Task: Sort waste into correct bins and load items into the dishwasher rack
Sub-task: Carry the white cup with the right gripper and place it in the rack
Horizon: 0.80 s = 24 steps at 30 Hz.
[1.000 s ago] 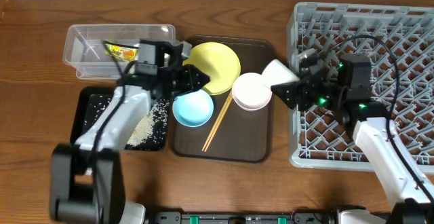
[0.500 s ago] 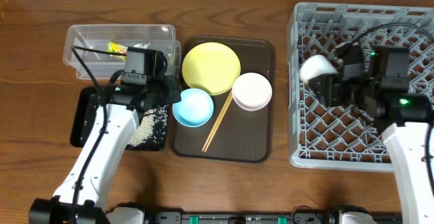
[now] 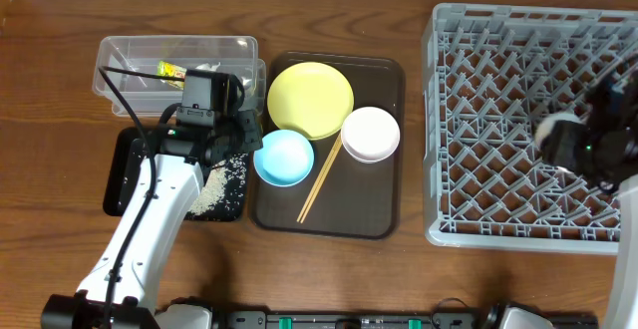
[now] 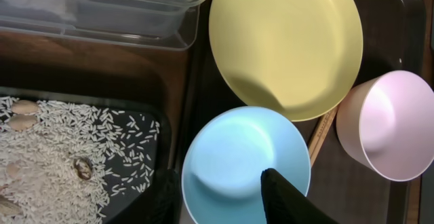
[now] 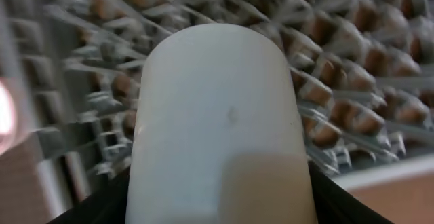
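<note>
Loading step: we had the small white cup [image 5: 220,102] pinched in our right gripper [image 3: 570,142], dishwasher rack [image 3: 478,90] beneath the fingers. Next we'd probably lower and release. Left gripper [image 4: 224,197] gaped above the light blue bowl [image 4: 237,149].

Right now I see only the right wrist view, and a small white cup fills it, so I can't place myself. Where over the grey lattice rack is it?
Observer: Overhead, the right gripper holds the small white cup above the large light grey plastic rack, a little right of its middle, about midway front to back.
Operator: Anything already loaded there?
Observer: Overhead shows only bare pegs, nothing else in it.
Operator: And the other arm?
Observer: The left gripper is open over the light blue bowl on the dark brown tray.
</note>
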Each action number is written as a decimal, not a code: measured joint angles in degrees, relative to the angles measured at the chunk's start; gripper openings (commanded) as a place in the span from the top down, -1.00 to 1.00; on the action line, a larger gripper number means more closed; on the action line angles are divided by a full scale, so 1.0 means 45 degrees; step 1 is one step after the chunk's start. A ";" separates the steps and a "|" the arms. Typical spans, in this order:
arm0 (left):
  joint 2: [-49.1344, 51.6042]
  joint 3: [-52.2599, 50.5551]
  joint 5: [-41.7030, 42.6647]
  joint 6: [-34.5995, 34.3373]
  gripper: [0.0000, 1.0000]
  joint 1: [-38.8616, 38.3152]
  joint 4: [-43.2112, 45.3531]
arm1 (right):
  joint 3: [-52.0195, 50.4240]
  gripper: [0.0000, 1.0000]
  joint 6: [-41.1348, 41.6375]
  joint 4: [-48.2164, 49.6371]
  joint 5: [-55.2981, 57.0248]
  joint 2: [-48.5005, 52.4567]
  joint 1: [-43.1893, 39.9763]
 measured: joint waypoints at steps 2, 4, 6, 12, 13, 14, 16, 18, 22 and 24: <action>0.0000 0.0000 -0.0005 0.0000 0.15 0.0000 -0.0049 | 0.0000 0.98 0.0083 0.0039 0.0083 0.0583 -0.0442; 0.0000 0.0000 -0.0005 0.0000 0.14 0.0000 -0.0078 | 0.0000 0.98 0.0185 0.0151 0.0141 0.1151 -0.0719; 0.0000 0.0000 0.0000 0.0000 0.14 0.0000 -0.0083 | 0.0000 0.98 0.0291 0.0374 0.0223 0.1681 -0.0850; 0.0000 0.0000 -0.0005 0.0000 0.13 0.0000 -0.0165 | 0.0000 0.97 0.0437 0.1049 -0.0092 0.2744 -0.0913; 0.0000 0.0000 -0.0005 0.0000 0.13 0.0000 -0.0165 | 0.0000 0.97 0.0442 0.1166 -0.0223 0.2919 -0.0913; 0.0000 0.0000 0.0000 0.0000 0.13 0.0000 -0.0165 | 0.0000 0.98 0.0447 0.1268 -0.0311 0.3079 -0.0913; 0.0000 0.0000 -0.0005 0.0000 0.12 0.0000 -0.0170 | 0.0000 0.91 0.0471 0.1506 -0.0442 0.3395 -0.0913; 0.0000 0.0000 -0.0005 0.0000 0.12 0.0000 -0.0175 | 0.0000 0.74 0.0471 0.1647 -0.0544 0.3653 -0.0908; 0.0000 0.0000 -0.0005 0.0000 0.11 0.0000 -0.0175 | 0.0000 0.41 0.0476 0.1651 -0.0704 0.4061 -0.0903; 0.0000 0.0000 -0.0005 0.0000 0.11 0.0000 -0.0175 | 0.0000 0.16 0.0476 0.1579 -0.0850 0.4279 -0.0903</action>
